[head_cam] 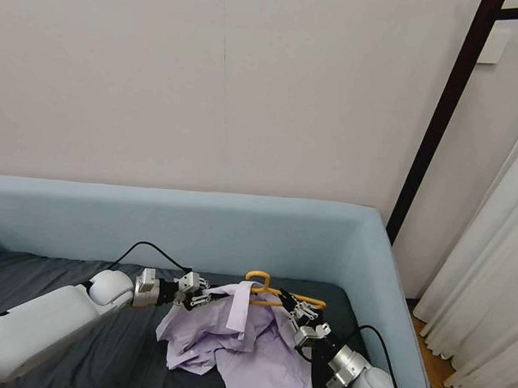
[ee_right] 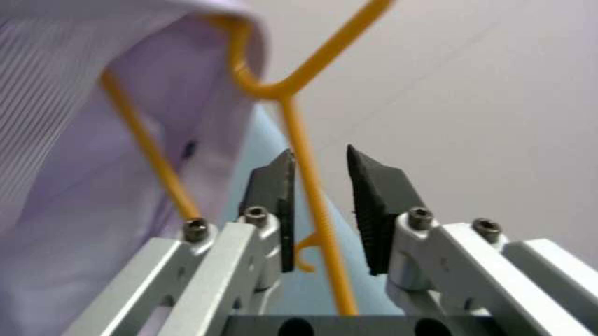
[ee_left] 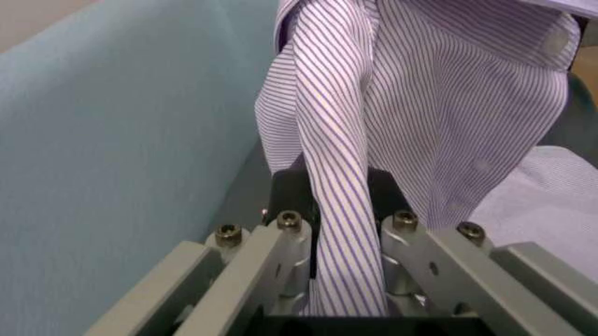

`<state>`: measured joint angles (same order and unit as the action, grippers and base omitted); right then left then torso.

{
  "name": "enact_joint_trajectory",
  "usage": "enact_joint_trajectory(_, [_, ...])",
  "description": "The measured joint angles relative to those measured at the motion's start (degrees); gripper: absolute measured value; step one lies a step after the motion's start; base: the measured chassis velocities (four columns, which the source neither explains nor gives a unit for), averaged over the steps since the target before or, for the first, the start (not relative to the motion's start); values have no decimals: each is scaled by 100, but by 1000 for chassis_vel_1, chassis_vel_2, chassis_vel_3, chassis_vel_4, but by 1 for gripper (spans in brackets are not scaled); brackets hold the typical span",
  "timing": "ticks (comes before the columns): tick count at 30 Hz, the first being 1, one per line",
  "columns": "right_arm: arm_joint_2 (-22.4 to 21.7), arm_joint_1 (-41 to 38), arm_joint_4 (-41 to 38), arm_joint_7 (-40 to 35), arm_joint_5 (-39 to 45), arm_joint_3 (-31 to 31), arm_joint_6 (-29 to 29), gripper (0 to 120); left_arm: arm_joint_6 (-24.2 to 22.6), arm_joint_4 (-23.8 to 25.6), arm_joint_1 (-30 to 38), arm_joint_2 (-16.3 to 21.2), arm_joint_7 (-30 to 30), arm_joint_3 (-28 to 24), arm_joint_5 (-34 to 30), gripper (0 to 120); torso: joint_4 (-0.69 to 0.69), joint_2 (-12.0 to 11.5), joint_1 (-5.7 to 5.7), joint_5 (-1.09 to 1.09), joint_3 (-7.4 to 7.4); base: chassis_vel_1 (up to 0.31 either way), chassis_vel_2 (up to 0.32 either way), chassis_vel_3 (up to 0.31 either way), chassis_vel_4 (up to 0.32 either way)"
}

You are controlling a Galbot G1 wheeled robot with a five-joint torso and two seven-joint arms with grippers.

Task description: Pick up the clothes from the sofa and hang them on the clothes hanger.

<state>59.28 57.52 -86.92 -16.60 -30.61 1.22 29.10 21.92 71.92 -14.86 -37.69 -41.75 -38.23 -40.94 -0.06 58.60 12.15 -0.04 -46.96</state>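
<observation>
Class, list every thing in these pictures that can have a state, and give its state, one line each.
left hand: shut on a fold of the shirt.
right hand: open, one pad on each side of the hanger's wire.
shirt: crumpled on the sofa seat, upper part draped over the hanger.
hanger: partly inside the shirt, not hung up.

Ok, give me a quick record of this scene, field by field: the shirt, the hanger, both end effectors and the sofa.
shirt: lavender striped, crumpled on the sofa seat, collar end draped over the hanger
hanger: orange wire, partly inside the shirt
left end effector: shut on a strip of the shirt
right end effector: open, straddling the hanger's wire
sofa: light blue back, dark grey seat
progress: shirt and hanger both on the sofa
</observation>
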Motion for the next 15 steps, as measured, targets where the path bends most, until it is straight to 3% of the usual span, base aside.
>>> enact_joint_trajectory(8, [-472, 708, -999, 214, 1623, -89, -287, 54, 62, -44, -163, 0, 75, 135, 39, 7, -1, 0, 0, -1, 1, 0, 0, 0, 0])
enact_joint_trajectory(12, [-770, 1187, -1008, 730, 3698, -41, -737, 71, 86, 42, -189, 33, 137, 177, 41, 7, -3, 1, -1, 1, 1, 0, 0, 0, 0])
enact_joint_trajectory(13, [-770, 1187, -1008, 730, 3698, -41, -737, 71, 86, 42, -189, 33, 137, 177, 41, 7, -3, 1, -1, 1, 1, 0, 0, 0, 0])
enact_joint_trajectory(15, [-829, 1249, -860, 1123, 4767, -2, -1024, 79, 93, 60, -202, 54, 153, 188, 40, 7, -3, 1, -1, 0, 1, 0, 0, 0, 0])
